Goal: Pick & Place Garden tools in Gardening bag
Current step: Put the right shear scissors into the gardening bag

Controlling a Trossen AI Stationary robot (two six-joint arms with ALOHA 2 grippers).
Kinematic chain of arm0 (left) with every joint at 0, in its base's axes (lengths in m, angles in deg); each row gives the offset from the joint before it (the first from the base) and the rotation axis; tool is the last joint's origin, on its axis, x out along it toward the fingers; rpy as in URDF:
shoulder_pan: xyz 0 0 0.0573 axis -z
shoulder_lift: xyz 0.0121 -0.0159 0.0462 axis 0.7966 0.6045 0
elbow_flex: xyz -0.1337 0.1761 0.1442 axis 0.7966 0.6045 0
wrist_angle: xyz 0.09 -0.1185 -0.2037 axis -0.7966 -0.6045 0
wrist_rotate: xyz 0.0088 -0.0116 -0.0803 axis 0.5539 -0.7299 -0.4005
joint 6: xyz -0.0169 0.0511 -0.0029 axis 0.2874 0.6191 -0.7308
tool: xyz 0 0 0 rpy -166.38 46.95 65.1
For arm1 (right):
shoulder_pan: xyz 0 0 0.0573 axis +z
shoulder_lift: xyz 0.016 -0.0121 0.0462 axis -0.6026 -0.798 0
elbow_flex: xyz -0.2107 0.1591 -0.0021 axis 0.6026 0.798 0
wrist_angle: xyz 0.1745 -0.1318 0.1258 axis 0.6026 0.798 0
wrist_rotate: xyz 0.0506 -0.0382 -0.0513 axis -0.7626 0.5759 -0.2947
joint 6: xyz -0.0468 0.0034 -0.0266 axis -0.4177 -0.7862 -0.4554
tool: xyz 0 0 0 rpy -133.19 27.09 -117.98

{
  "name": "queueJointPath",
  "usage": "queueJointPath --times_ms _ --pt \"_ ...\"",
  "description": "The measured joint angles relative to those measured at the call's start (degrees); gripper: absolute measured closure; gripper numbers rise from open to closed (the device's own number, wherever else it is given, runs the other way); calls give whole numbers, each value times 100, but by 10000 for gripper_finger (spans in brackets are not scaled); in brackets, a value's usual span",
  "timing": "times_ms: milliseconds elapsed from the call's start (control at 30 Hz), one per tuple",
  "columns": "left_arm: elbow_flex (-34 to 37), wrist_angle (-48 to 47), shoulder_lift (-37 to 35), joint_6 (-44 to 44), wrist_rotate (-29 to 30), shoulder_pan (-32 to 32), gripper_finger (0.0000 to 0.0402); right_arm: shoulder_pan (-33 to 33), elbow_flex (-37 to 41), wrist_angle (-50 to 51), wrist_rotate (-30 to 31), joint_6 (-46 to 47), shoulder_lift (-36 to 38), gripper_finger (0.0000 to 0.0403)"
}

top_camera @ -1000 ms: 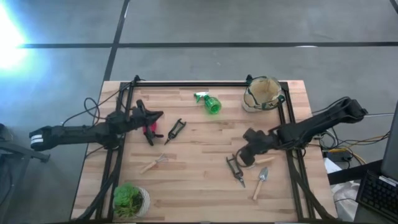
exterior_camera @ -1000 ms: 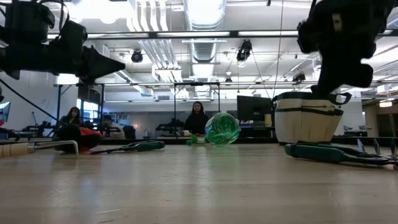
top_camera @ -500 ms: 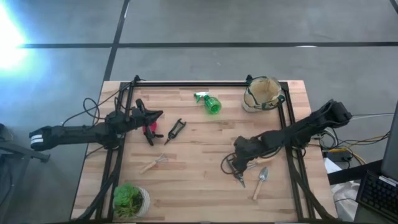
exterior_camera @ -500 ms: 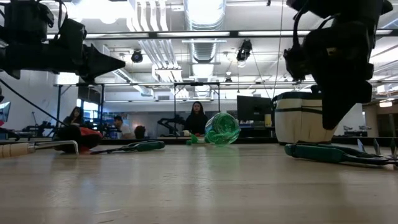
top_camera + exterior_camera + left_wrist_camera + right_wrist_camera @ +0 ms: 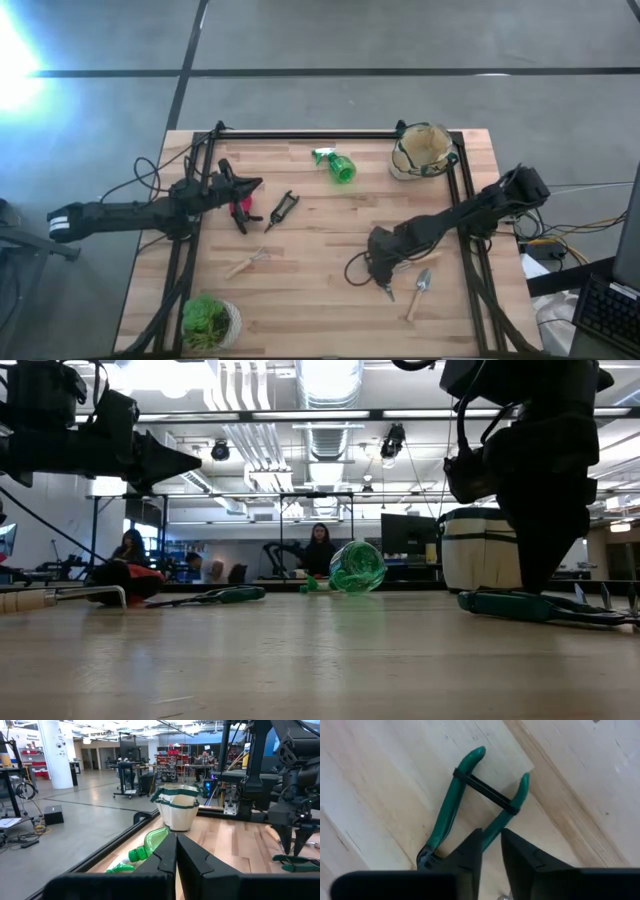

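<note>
The green-handled pruners (image 5: 465, 800) lie flat on the table at the near right. My right gripper (image 5: 377, 262) stands right over them, fingers pointing down with a narrow gap, one on each side of one handle. My left gripper (image 5: 258, 185) is shut and empty, hovering level above the table at the left, next to the red-handled tool (image 5: 240, 208). A second pair of dark pruners (image 5: 283, 208), a small wooden-handled rake (image 5: 248, 262), a trowel (image 5: 420, 292) and the green spray bottle (image 5: 338, 165) lie on the table. The beige bag (image 5: 423, 150) stands upright at the far right. My right gripper comes from above, pointing down, with one green handle (image 5: 496, 822) of the pruners running into the narrow gap between its fingers. I cannot tell whether the fingers touch it. The pruners lie flat on the table.
A leafy plant in a pale pot (image 5: 208, 320) stands at the near left corner. A black frame rail (image 5: 330, 135) runs along the table's far edge and down both sides. Bare wood lies in the table's middle (image 5: 320, 250). People sit in the room beyond the table.
My right gripper has gone toward the table's left and near edges and come down onto the green-handled pruners, which have stayed where they were.
</note>
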Motion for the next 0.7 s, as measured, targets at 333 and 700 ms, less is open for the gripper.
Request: queueJointPath --times_ms 333,700 --pt "0 0 0 0 15 0 387 -74 28 74 180 561 -65 255" --pt "0 -2 0 0 30 2 387 -179 26 -9 201 728 -492 252"
